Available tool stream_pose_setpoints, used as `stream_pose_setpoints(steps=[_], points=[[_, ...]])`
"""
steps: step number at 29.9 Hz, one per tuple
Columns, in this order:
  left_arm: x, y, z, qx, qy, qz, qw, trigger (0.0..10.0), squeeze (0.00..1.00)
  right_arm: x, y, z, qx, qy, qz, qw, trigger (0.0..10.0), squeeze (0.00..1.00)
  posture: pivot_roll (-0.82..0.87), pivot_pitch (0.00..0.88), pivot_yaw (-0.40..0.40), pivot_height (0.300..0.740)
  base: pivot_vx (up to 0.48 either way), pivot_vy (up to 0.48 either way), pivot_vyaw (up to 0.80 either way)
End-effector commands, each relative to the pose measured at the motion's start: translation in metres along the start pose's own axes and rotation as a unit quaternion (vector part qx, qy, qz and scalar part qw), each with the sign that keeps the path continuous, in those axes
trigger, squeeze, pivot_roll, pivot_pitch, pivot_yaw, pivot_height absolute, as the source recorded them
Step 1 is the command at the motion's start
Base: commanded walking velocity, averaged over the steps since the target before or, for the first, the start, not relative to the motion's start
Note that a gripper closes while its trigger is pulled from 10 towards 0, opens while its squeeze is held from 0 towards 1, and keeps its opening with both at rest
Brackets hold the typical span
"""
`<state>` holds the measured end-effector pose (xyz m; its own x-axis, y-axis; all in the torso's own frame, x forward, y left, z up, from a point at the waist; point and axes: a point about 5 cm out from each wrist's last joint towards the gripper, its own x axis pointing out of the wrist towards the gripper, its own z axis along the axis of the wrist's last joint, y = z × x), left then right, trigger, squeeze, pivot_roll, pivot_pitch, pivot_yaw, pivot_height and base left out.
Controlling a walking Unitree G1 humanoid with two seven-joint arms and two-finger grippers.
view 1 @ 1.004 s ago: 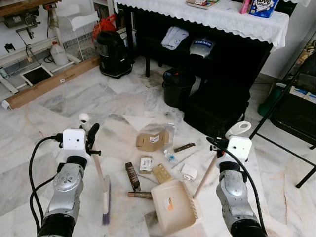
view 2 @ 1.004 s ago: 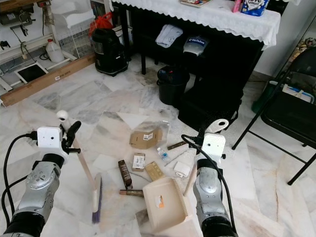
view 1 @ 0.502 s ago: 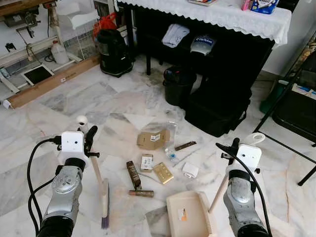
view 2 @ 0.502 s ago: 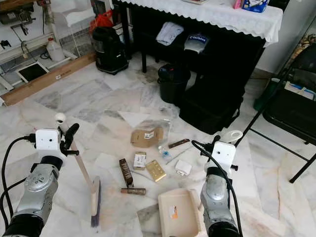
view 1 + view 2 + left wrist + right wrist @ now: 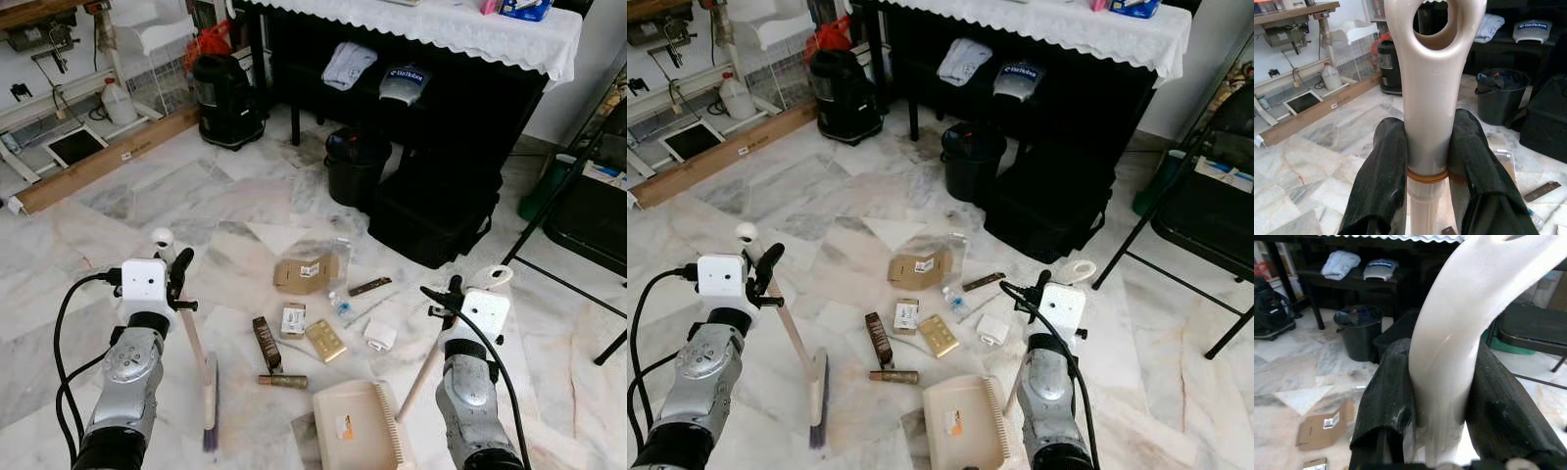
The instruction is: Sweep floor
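My left gripper (image 5: 171, 258) is shut on the cream handle of a broom (image 5: 1426, 98); its brush head (image 5: 210, 416) rests on the marble floor at my left. My right gripper (image 5: 446, 294) is shut on the white handle (image 5: 1449, 333) of a cream dustpan (image 5: 358, 426), which lies on the floor in front of me. Between them litter is scattered: a cardboard piece (image 5: 304, 273), a small box (image 5: 292, 320), a gold pack (image 5: 326, 340), two brown tubes (image 5: 265, 343), a white packet (image 5: 379, 336) and a dark strip (image 5: 368, 287).
Beyond the litter stand a black bin (image 5: 356, 168) and a black bag (image 5: 431, 211) under a table with a white cloth (image 5: 441, 24). A black vacuum (image 5: 225, 93) is at the back left, a folding chair (image 5: 588, 206) at the right, a wooden plank (image 5: 108, 157) along the left.
The dustpan slid back from the litter toward me and to the right, then a little back left, with my right gripper. The broom has barely moved.
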<state>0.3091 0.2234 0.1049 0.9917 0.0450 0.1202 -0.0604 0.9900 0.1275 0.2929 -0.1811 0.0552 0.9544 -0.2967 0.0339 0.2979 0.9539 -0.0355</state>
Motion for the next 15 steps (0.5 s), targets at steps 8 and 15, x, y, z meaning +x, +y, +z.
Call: stream_pose_setpoints(steps=[8,15], points=[[0.004,0.000,0.010,0.003,-0.020,0.001,1.000,10.0,0.00,0.000,-0.003,0.005,-0.004,0.006,0.010,1.000,10.0,0.00,-0.06,0.124,-0.005,0.740,0.000,0.000,0.00],[0.004,0.001,0.009,0.003,-0.020,0.004,1.000,10.0,0.00,-0.001,-0.010,0.016,-0.003,0.003,0.009,1.000,10.0,0.00,-0.06,0.122,-0.008,0.740,0.000,0.000,0.00]])
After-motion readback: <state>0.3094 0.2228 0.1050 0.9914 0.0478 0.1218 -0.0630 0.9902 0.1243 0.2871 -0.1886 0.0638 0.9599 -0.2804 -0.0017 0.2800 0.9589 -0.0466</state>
